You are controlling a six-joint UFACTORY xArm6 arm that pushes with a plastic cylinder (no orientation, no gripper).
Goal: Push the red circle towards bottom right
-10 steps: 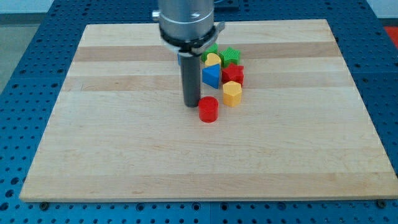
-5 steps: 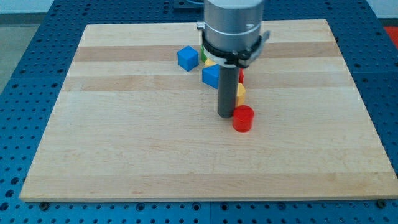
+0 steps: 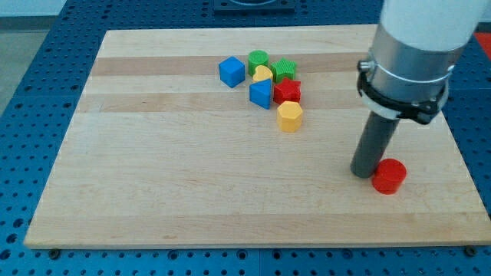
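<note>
Pale wooden worktop (image 3: 192, 192) on blue pegboard: the small red plastic circle (image 3: 389, 175) lies near the bottom right corner. The arm's dark rod tip (image 3: 363, 174), fingerless, touches its upper-left side, placed to drive it toward that corner.

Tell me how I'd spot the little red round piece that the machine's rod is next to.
Start at the wooden board and look to its lower corner on the view's right, far from the huddle of coloured blocks near the top. There the red circle sits alone, just right of my tip. The red star in the huddle is pointed, not round.
</note>
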